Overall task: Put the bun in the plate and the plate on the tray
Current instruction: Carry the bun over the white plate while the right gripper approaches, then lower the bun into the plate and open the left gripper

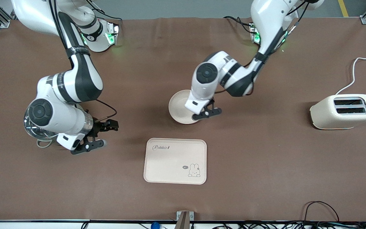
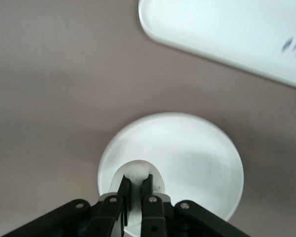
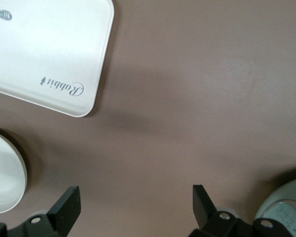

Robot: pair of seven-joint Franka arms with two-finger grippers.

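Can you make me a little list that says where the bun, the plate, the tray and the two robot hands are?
bun: pinched in the left gripper, over the plate
plate: on the table, farther from the front camera than the tray
tray: on the table, nothing on it
left gripper: shut on the bun, over the plate's edge
right gripper: open, waiting over bare table toward the right arm's end
toaster: toward the left arm's end

**Brown table: what lies on it**

Brown cloth-covered table (image 1: 265, 165). Plate (image 1: 178, 106) near the middle. Tray (image 1: 170, 162) flat, nearer the front-camera edge than the plate, apart from it. Cream toaster (image 1: 343, 111) toward the left arm's end, white cord (image 1: 354, 71) running to that edge.
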